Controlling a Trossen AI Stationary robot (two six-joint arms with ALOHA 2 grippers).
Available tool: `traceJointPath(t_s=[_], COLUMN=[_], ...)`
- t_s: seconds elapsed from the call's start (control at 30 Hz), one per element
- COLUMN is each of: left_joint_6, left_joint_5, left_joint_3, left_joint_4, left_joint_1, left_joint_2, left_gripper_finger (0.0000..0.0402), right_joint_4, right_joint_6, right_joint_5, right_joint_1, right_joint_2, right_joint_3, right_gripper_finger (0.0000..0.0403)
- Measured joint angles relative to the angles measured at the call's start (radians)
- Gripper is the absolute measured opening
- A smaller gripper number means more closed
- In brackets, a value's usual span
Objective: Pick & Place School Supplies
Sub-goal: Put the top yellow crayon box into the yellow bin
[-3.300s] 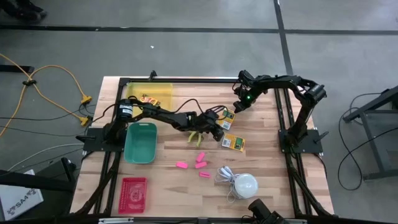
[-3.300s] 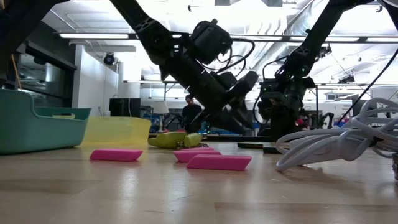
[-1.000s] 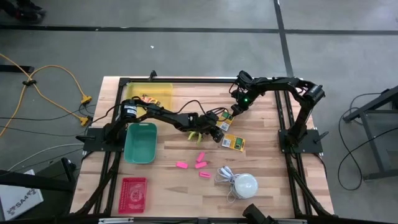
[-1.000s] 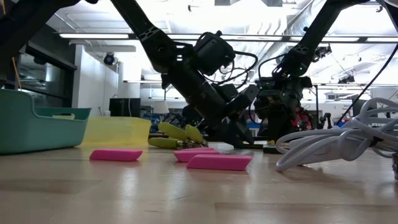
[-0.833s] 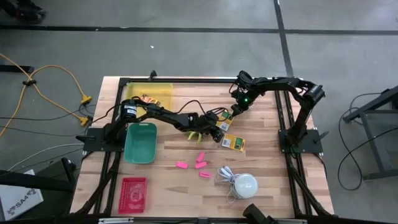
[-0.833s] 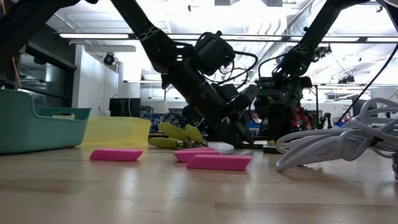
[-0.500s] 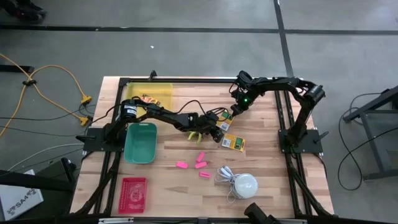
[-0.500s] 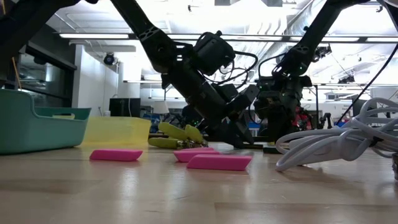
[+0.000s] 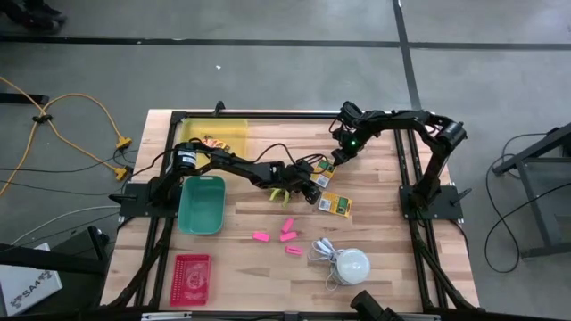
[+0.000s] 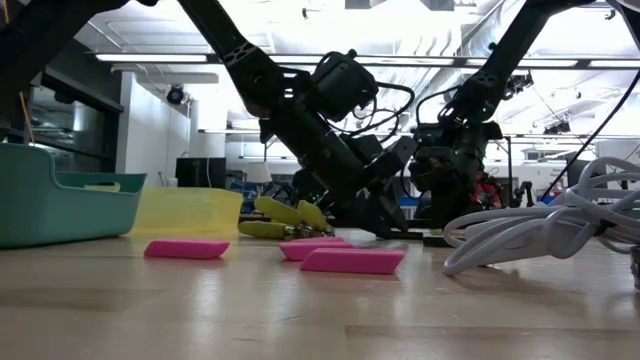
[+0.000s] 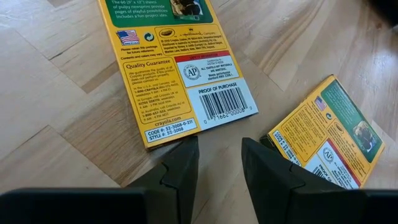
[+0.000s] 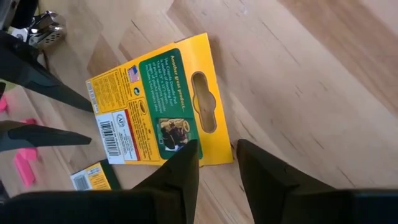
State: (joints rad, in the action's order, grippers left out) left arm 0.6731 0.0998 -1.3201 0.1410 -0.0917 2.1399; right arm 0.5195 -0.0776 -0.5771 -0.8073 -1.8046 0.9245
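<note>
**Both grippers released, poised over two boxes mid-counter**

The left gripper (image 9: pixel 310 190) reaches in from the left edge to the middle of the counter (image 9: pixel 384 232). Its fingers stand apart and grasp nothing. In its wrist view, bare wood shows between the fingertips. They point at the gap between two flat yellow-and-green boxes, the larger-looking box (image 11: pixel 177 68) and the second box (image 11: pixel 333 140). One fingertip is just beside the first box's corner.

The right gripper (image 9: pixel 341 153) comes in from the right edge and hangs over that first box, towards the far edge. Its fingers are also parted, by a narrow gap, and it is released. The box's edge lies flat on the wood under the fingertips, not clamped. The second box sits closer to the right edge.

The lime-green-handled scissors (image 9: pixel 281 194) lie just beside the left gripper, on its left-edge side. The low view shows their handles tilted up off the wood.

Four pink erasers (image 9: pixel 287 236) lie scattered between the scissors and the near edge, apart from both grippers.

A white dome with a coiled cord (image 9: pixel 351 264) rests near the near edge. A teal bin (image 9: pixel 202 214) stands by the left edge, with a red basket (image 9: pixel 190 276) towards the near-left corner. A yellow bin (image 9: pixel 230 129) stands at the far-left corner and holds something yellow and red, too small to identify.
</note>
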Motion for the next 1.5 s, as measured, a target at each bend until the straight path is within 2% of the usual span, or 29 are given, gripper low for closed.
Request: traceJointPath(t_s=[0.1,0.3,0.7,1.5], left_joint_6=[0.0,0.0,0.0,0.0], left_joint_5=[0.0,-0.001,-0.003,-0.003], left_joint_3=[0.0,0.0,0.0,0.001], left_joint_4=[0.0,-0.001,-0.002,-0.002], left_joint_1=[0.0,0.0,0.0,0.0], left_joint_2=[0.0,0.0,0.0,0.0], left_gripper_finger=[0.0121,0.0121,0.0121,0.0121], right_joint_4=[0.003,0.06,0.064,0.028], right_joint_6=[-0.004,0.018,0.029,-0.015], right_joint_5=[-0.041,-0.003,-0.11,-0.097], right_joint_1=[-0.002,-0.03,-0.084,-0.075], right_joint_2=[-0.002,-0.002,-0.002,-0.002], right_joint_3=[0.0,0.0,-0.001,-0.016], right_gripper_finger=[0.0103,0.0103,0.0103,0.0103])
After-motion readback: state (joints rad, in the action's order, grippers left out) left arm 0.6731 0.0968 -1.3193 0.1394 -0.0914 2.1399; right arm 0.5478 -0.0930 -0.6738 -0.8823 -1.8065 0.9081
